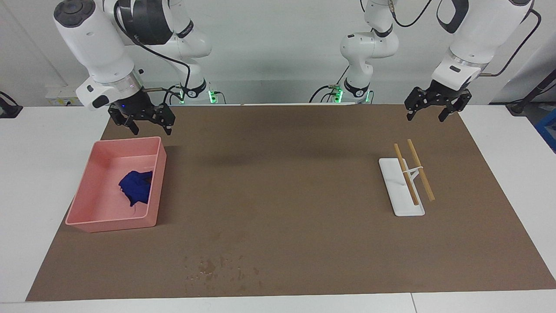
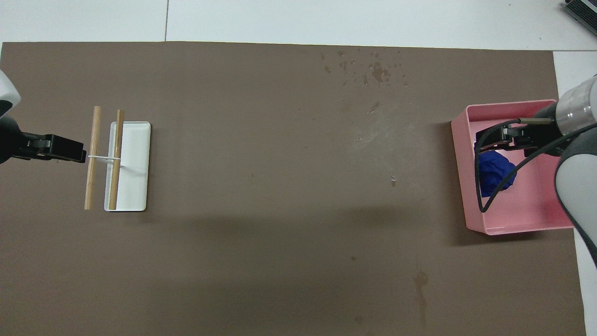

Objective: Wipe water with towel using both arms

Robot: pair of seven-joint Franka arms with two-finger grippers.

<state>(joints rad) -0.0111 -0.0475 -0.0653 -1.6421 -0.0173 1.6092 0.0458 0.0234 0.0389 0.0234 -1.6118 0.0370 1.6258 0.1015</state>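
The water shows as scattered dark droplets and blotches on the brown mat, near its edge farthest from the robots; it also shows in the overhead view. A crumpled blue towel lies in a pink bin at the right arm's end, also seen from overhead. My right gripper hangs open and empty in the air over the bin. My left gripper hangs open and empty over the mat at the left arm's end, where the arm waits.
A white tray carrying two wooden sticks joined by a white band lies on the mat below the left gripper. A faint darker streak marks the mat near the robots' edge.
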